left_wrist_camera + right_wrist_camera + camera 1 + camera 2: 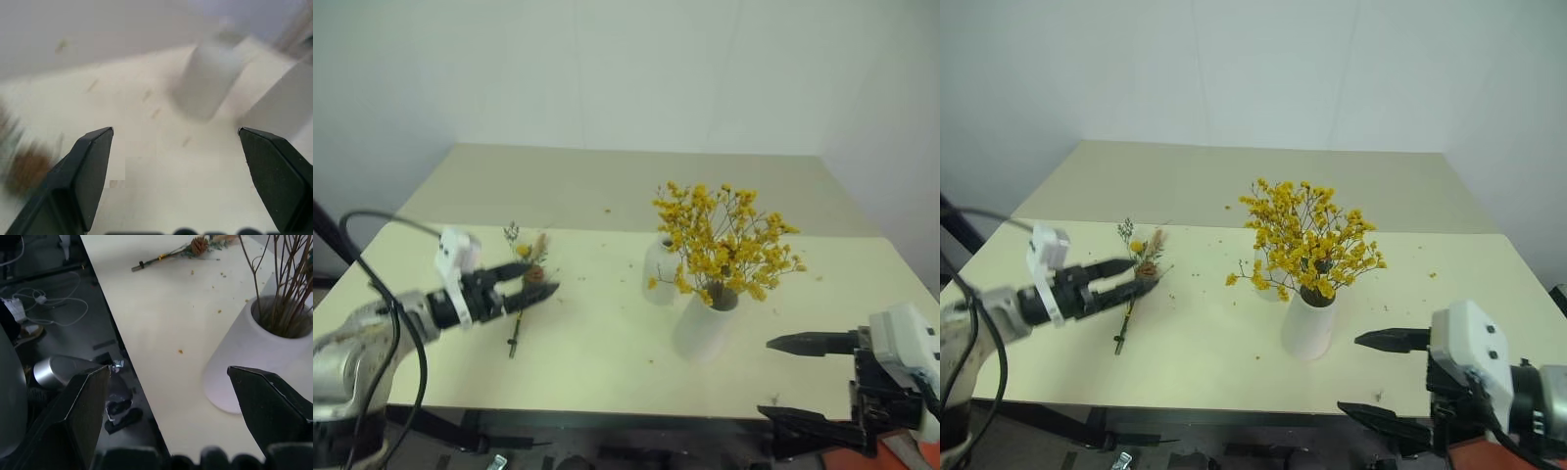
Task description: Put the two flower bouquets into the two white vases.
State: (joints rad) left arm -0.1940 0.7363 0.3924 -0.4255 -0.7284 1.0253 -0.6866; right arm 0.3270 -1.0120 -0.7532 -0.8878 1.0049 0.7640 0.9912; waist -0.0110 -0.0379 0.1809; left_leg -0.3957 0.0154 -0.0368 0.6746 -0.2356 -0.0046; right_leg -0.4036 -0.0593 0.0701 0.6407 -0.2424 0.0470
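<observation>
My left claw is spread wide, empty, hovering at the sprig with its tips over the cone end. The sprig lies flat on the table, long axis running near-to-far: bare stem end toward me, the brown cone, yellow bloom and grey-green leaves at the far end, tilted slightly to my right. The left wrist view is blurred; I make out a brown smudge beside one finger and a white vase ahead.

Over to the right, the yellow bunch already stands upright in the tall vase, stems down in the wide mouth, its bushy head fanning up and out. The short vase sits just behind and to the left of it, partly hidden by the yellow spray; I can't tell whether the two vases touch.

My right claw is spread wide too, holding nothing, hanging off the near table edge, pointing left toward the tall vase and apart from it.

The table is pale cream, dotted with tiny yellow and brown crumbs; a second cream surface butts up behind it. Plain white walls meet in a corner on the right. In the right wrist view, a dark floor below the edge carries white cables and a silver metal piece.
</observation>
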